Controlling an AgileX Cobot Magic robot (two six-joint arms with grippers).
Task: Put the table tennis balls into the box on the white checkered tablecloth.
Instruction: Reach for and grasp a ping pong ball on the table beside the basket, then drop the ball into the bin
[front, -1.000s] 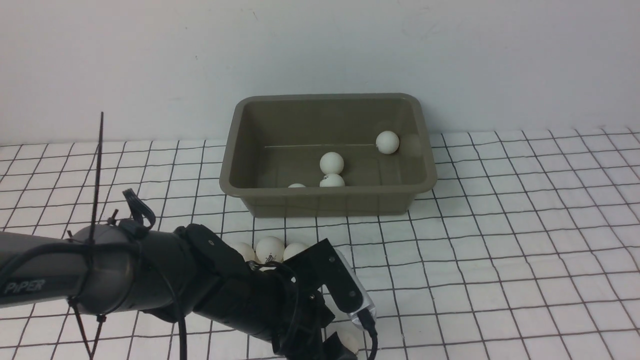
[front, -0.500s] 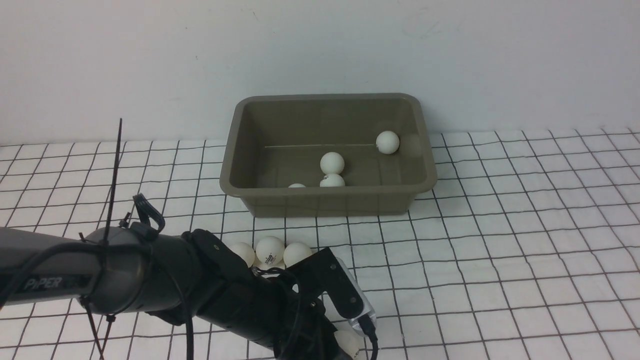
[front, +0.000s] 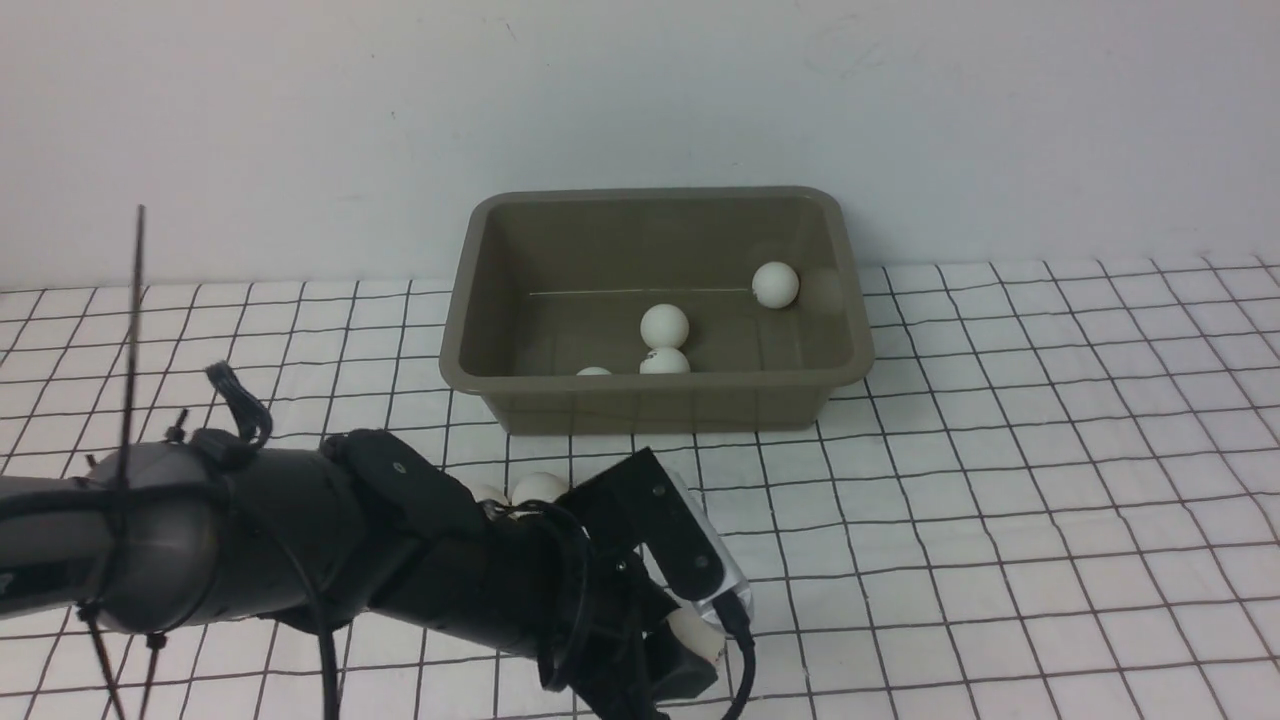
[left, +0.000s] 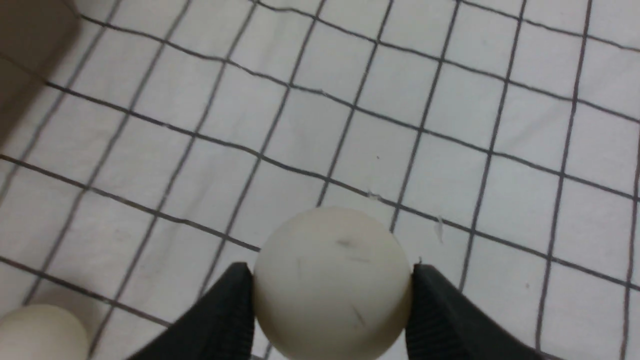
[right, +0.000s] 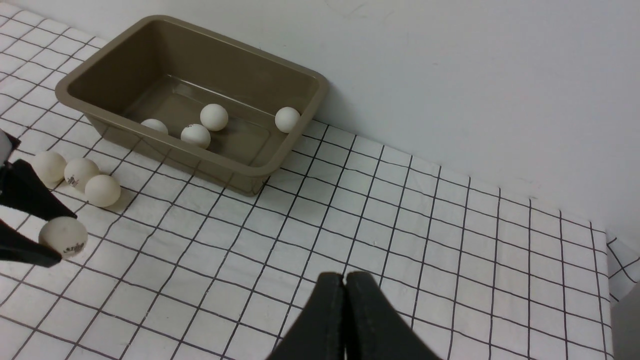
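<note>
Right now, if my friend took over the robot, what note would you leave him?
Left claw: shut on one ball.
Right claw: shut, empty.
Done: four balls lie in the box.
Left: put the held ball in the box, then the three balls bunched on the cloth in front of the box.

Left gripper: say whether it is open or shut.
Shut. The left gripper is closed on a ball; its fingers press against the ball's opposite sides.
</note>
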